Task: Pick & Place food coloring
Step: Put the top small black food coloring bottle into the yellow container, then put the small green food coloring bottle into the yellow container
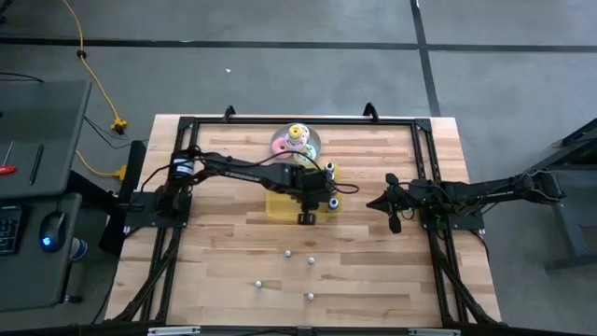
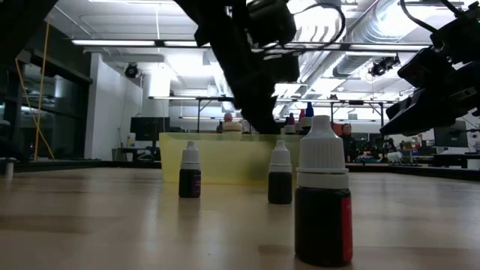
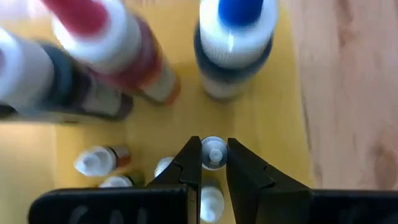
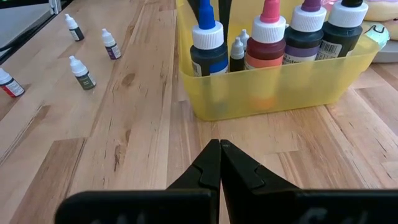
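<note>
The left claw [image 3: 214,163] is clamped on a tiny food coloring bottle [image 3: 214,152] over the yellow tray [image 3: 273,118] — released carelessly, it might topple against the crowded tall bottles [image 3: 233,43] there — while the right claw [image 4: 219,160] waits closed.

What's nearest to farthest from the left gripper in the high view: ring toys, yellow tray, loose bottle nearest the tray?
1. Yellow tray, right under the left gripper.
2. Loose bottle, on the wood in front.
3. Ring toys, at the table's far edge.
</note>
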